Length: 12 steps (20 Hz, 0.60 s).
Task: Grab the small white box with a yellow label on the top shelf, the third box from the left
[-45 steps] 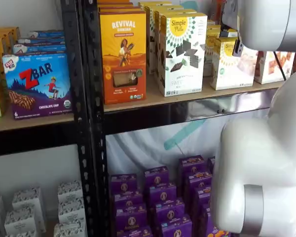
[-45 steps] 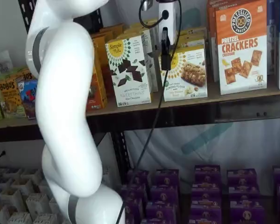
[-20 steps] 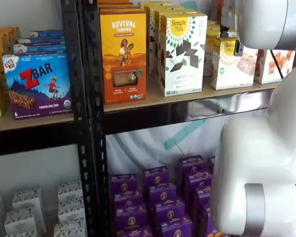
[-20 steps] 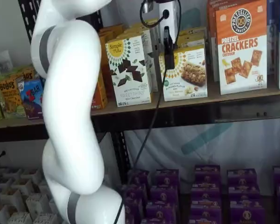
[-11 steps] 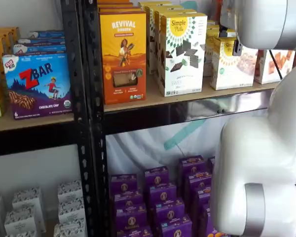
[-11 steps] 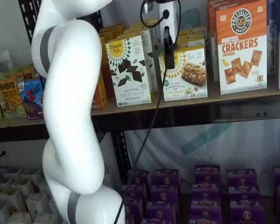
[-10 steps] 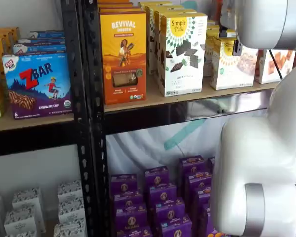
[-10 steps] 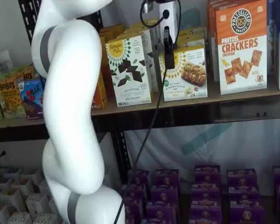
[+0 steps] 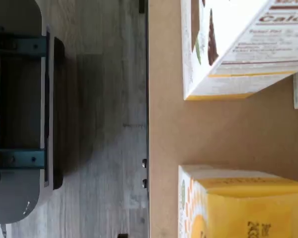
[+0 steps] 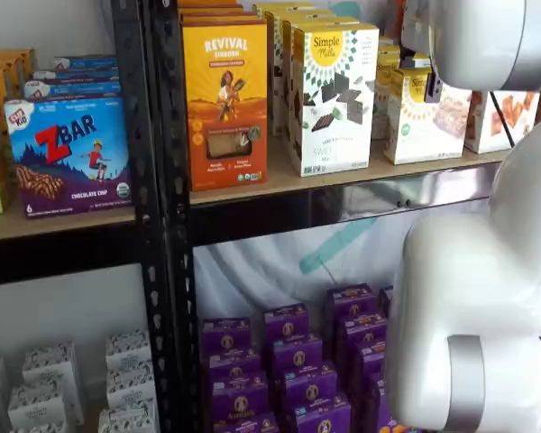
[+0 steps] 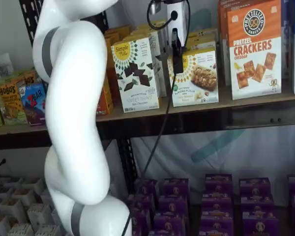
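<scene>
The xArm's gripper [image 11: 177, 51] hangs before the small white box [image 11: 196, 77] on the top shelf [image 11: 246, 101] – between the Simple Mills chocolate carton [image 11: 136, 73] and the Pretzel Crackers carton [image 11: 254, 49] – approach under way; only one side-on finger shows, jaws read as wide, and next they must straddle the box

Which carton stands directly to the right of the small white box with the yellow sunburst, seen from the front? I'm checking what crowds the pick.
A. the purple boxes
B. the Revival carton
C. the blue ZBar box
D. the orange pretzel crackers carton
D: in a shelf view the small white box stands on the top shelf with the orange pretzel crackers carton next on its right.
</scene>
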### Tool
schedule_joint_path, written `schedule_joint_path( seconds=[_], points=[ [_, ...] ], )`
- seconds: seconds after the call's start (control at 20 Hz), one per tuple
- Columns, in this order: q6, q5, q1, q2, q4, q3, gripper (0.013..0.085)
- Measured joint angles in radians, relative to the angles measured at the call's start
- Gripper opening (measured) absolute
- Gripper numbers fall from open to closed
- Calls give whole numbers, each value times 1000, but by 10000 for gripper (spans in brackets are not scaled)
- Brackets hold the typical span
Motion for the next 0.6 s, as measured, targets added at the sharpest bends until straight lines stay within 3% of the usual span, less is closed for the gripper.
schedule_joint_path(
  seconds=[0.1,0.2,0.6],
  points=[
    [1,2,0,0,2,0,850],
    [1,6,0,2,6,-2,770],
    [3,-2,2,-1,5,4,610]
  ],
)
